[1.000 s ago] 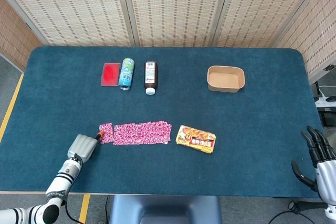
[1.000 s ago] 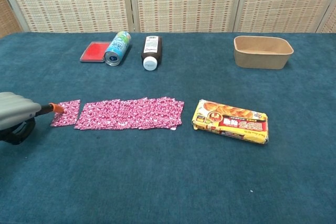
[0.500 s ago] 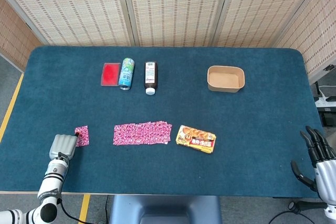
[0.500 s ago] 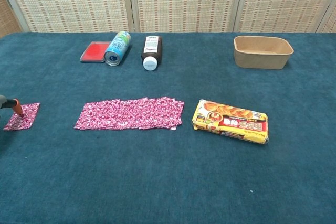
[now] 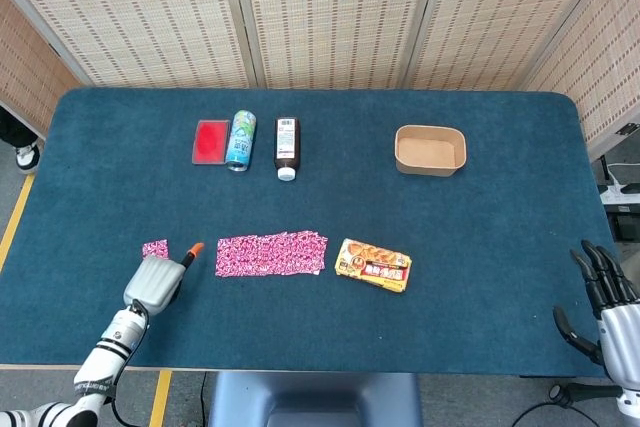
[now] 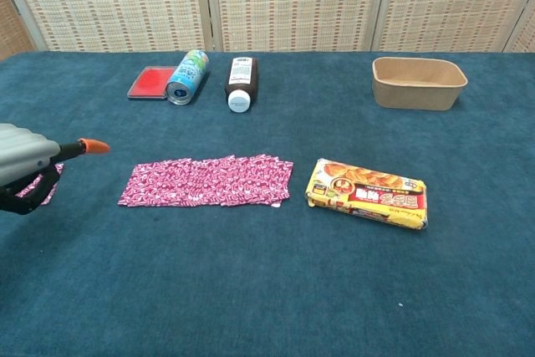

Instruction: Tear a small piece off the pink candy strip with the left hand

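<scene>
Down at the near left of the blue bench (image 5: 480,267), the left hand (image 5: 157,281) is hovering with nothing in its grasp, one orange-tipped finger (image 5: 193,250) pointing out toward the pink candy strip (image 5: 271,253). The strip is lying flat in the middle of the bench, just left of a yellow snack packet (image 5: 373,265) and apart from it. A small torn-off pink piece (image 5: 155,248) is lying by itself on the cloth, left of the strip and just beyond the left hand; in the chest view the piece (image 6: 39,186) is showing partly behind the hand (image 6: 27,169). The fingertip is sitting in the gap between piece and strip, touching neither as far as the views show.

Further back, a red flat case (image 5: 211,141), a blue-green can (image 5: 240,140) on its side and a dark bottle (image 5: 286,148) are lying in a row, with a brown paper tray (image 5: 430,150) off to the right. The right hand (image 5: 604,292) is hanging past the bench's right edge, dark fingers spread and holding nothing.
</scene>
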Tool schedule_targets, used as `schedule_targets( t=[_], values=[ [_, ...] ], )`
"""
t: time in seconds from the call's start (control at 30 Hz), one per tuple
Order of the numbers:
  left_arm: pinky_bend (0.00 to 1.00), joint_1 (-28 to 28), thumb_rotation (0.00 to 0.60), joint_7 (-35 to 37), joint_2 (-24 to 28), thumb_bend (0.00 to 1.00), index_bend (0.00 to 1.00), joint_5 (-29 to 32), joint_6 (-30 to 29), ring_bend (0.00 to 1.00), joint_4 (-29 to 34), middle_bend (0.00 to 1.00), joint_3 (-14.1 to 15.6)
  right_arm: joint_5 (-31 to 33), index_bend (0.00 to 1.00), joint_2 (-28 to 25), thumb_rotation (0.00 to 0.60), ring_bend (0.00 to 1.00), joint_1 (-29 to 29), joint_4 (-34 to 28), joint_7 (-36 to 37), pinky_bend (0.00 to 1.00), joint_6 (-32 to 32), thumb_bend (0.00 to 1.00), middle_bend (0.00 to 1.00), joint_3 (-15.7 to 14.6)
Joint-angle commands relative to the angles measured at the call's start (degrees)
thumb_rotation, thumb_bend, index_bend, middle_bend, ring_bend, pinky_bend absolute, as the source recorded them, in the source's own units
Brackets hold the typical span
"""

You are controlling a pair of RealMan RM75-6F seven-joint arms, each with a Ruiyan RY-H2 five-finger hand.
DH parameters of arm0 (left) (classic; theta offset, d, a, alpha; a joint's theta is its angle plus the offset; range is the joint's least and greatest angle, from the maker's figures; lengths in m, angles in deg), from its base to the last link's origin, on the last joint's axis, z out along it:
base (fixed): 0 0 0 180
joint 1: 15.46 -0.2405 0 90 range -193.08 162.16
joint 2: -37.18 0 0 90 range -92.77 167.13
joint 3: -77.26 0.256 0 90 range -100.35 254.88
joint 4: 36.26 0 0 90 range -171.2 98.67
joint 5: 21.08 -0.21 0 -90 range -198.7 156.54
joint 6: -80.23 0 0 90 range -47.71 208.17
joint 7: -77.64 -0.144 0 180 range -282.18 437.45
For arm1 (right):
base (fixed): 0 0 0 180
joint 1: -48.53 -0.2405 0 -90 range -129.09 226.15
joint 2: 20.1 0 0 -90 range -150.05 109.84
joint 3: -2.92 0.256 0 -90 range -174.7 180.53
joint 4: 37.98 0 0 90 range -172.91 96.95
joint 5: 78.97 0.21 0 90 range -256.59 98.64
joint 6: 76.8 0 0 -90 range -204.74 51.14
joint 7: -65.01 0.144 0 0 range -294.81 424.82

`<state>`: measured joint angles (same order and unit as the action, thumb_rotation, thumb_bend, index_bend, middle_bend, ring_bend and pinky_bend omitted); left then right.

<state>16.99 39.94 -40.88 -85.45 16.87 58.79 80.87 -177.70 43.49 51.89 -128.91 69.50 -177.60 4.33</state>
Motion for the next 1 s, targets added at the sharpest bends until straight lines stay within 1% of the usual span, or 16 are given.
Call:
schedule_targets(
  t=[0.03, 0.27, 0.4, 0.73, 0.87, 1.0],
  values=[
    [0.65, 0.9, 0.6, 0.2, -0.9, 0.82, 0.0, -1.9, 3.2, 0.69, 0.3, 0.73, 1.3, 0.0, 0.0, 0.0, 0.6, 0.0, 0.0, 0.1, 0.0, 0.27, 0.0, 0.33, 0.0, 0.0],
    [0.65, 3.1, 0.6, -2.7, -5.0, 0.82, 0.0, 1.2, 6.8, 0.7, -2.7, 0.73, -0.4, 0.2, 0.0, -0.1, 0.6, 0.0, -0.2, 0.0, -0.3, 0.27, 0.6, 0.33, 0.0, 0.0],
    [0.65, 4.0, 0.6, -4.0, -6.4, 0.82, 0.0, 3.4, 7.8, 0.7, -3.8, 0.73, -1.2, 0.3, 0.0, -0.2, 0.6, 0.0, -0.3, -0.1, -0.2, 0.27, 0.7, 0.32, 0.0, 0.0],
    [0.65, 4.8, 0.6, -6.3, -6.4, 0.82, 0.0, 7.6, 8.1, 0.7, -4.2, 0.73, -1.4, 0.2, 0.0, -0.4, 0.6, 0.0, -0.2, -0.1, 0.4, 0.27, 0.5, 0.32, 0.0, -0.1],
    [0.65, 5.2, 0.6, -7.6, -6.7, 0.82, 0.0, 10.9, 8.4, 0.7, -5.3, 0.73, -1.6, 0.2, 0.0, -0.3, 0.6, 0.0, -0.2, -0.2, 0.2, 0.27, 0.7, 0.32, 0.0, -0.1],
    [0.65, 5.6, 0.6, -9.9, -7.0, 0.82, 0.0, 14.2, 7.3, 0.7, -6.1, 0.73, -1.9, 0.4, 0.0, -0.4, 0.6, 0.0, -0.3, -0.3, 0.1, 0.27, 0.8, 0.33, 0.0, 0.0]
  ],
)
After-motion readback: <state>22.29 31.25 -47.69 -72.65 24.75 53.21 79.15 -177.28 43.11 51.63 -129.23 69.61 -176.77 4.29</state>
